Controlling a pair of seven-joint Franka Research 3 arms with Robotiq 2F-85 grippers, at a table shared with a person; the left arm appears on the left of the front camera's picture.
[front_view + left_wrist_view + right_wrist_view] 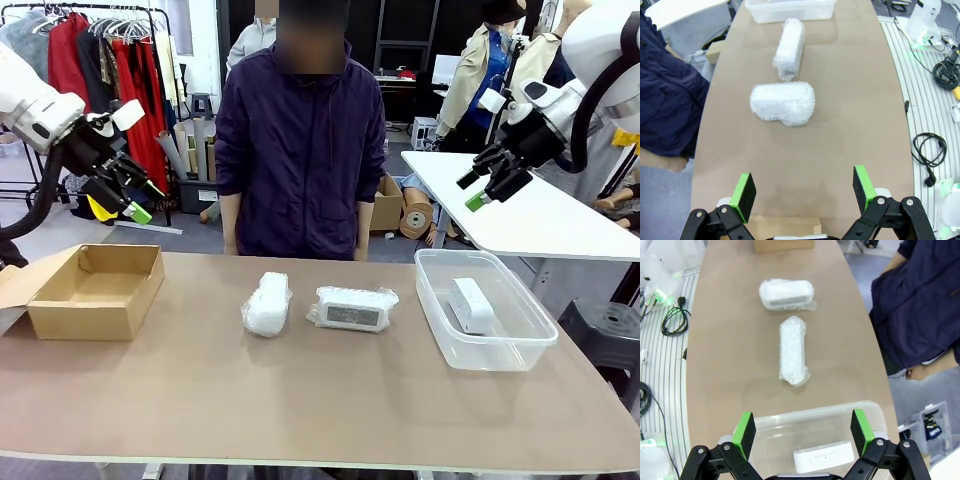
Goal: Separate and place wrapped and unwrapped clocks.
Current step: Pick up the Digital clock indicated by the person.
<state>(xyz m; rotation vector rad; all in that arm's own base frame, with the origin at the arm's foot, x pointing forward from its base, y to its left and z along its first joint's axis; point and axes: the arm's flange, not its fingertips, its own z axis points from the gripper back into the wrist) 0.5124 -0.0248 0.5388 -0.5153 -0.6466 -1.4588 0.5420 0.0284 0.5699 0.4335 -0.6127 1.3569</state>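
Bare white plastic clock (470, 303) sits in clear plastic tub (490, 358), two bubble-wrapped white clocks (267, 303) on table (300, 410); my left end effector (140, 200) and right end effector (472, 190) hover spread, empty, so next I'd probably grab one wrapped for brown cardboard box (85, 322).

A brown tabletop (300, 400) spans the lower part of the front view. Behind it at upper left, a clothes rack (105, 22) holds red garments (135, 90). At right stands a white table (540, 215), with a cardboard box (414, 215) on the grey floor (180, 240) beside it. A black stool (606, 338) sits at lower right.
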